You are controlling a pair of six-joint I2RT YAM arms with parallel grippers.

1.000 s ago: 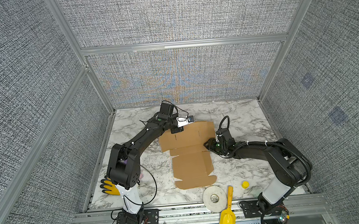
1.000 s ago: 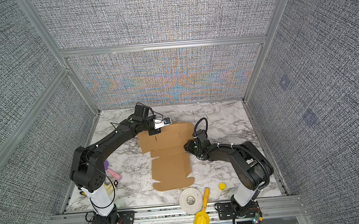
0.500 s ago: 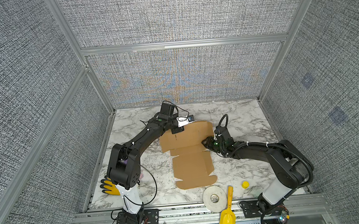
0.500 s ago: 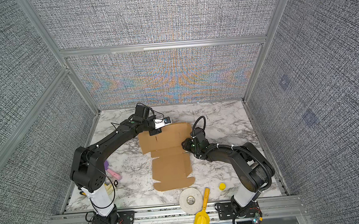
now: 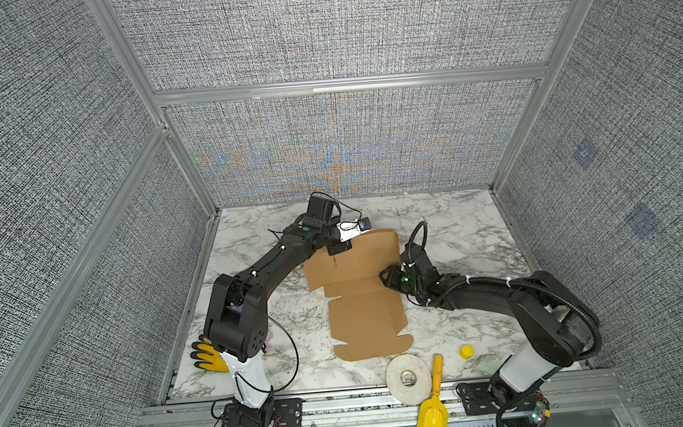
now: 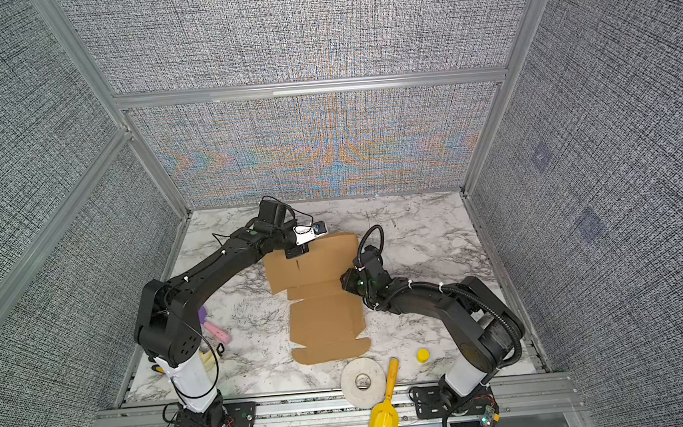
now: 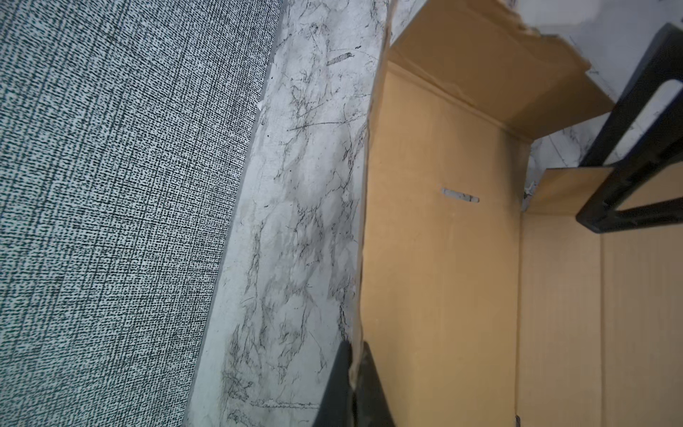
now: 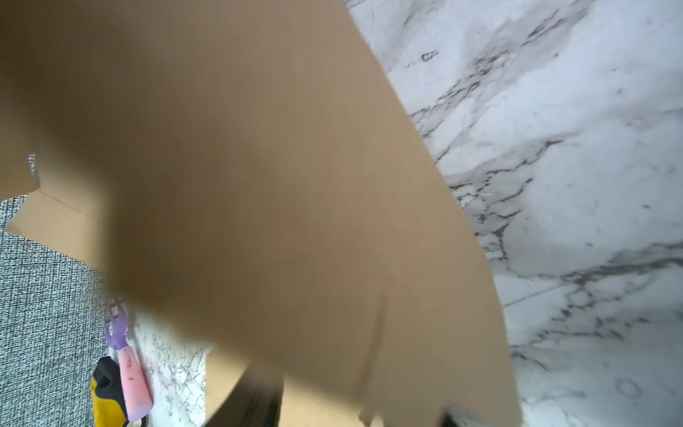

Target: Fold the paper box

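Box: the paper box [image 5: 361, 304] is lying mid-table [image 5: 458, 230], its far panel tilting up.
Left gripper [image 7: 354, 364]: clamping the box's far edge.
Right gripper [image 5: 387, 278]: sitting at the right edge; it's part open.
Risk: if you're pulling unevenly, the cardboard may tear or slip out.

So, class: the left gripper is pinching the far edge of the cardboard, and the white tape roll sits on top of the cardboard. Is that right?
Not quite. The left gripper does pinch the far edge of the cardboard, but the white tape roll sits on the table in front of the cardboard, not on top of it. Both top views show this.
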